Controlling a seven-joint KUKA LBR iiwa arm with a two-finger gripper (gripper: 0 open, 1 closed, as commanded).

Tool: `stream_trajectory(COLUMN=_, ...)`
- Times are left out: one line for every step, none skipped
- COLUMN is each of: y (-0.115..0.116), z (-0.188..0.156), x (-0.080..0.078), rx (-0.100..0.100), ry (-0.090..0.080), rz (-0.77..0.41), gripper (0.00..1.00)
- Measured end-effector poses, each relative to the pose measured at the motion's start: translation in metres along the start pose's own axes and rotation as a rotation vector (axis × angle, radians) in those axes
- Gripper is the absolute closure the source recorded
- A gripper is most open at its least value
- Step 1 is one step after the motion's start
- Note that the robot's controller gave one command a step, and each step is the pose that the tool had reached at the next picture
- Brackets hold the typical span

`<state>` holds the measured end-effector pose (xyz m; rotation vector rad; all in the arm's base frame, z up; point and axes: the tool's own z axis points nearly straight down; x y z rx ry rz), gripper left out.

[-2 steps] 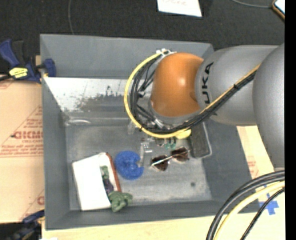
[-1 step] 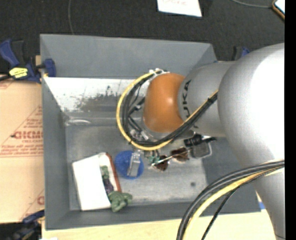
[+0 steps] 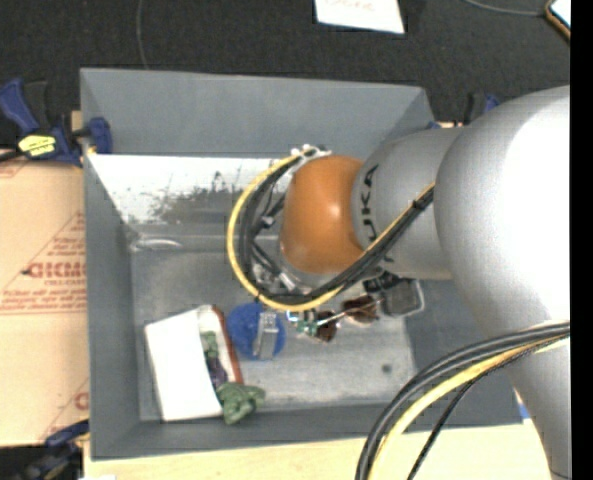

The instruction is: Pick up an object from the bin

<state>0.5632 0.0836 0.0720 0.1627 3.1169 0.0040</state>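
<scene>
Finding: the gripper (image 3: 267, 338) is down at the floor of the bin (image 3: 266, 118), below the orange wrist cover (image 3: 321, 216). Its tip lies over a blue rounded object (image 3: 240, 326), which is directly beneath it and protrudes on the side away from the arm.

Jaw state: cannot be told. The wrist and cables mask the tip, so neither a released nor a clenched condition is confirmed, and no grasp is recorded.

Surroundings, taken from the gripper:
- A white box (image 3: 179, 365) with a printed edge lies just beyond the blue object, touching or nearly touching it.
- A small green toy figure (image 3: 241, 402) lies near, toward the bin's front wall, against the box's corner.
- A dark brownish item (image 3: 354, 311), kind unclear, sits on the arm's side, under the wrist.

Assessment: the step in hand appears to be the descent or closing stage on the blue object.

Next move: this calls for a firm closure on the rounded body, then a straight lift. The risks are slippage and the neighbouring box being dragged along.
</scene>
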Motion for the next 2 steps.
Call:
stream_trajectory(y=-0.0071, z=-0.0052, x=-0.0102, rx=0.000, ry=0.008, rz=0.079, gripper=1.00)
stream_trajectory(y=-0.0070, z=-0.0052, x=-0.0102, rx=0.000, ry=0.008, rz=0.079, gripper=1.00)
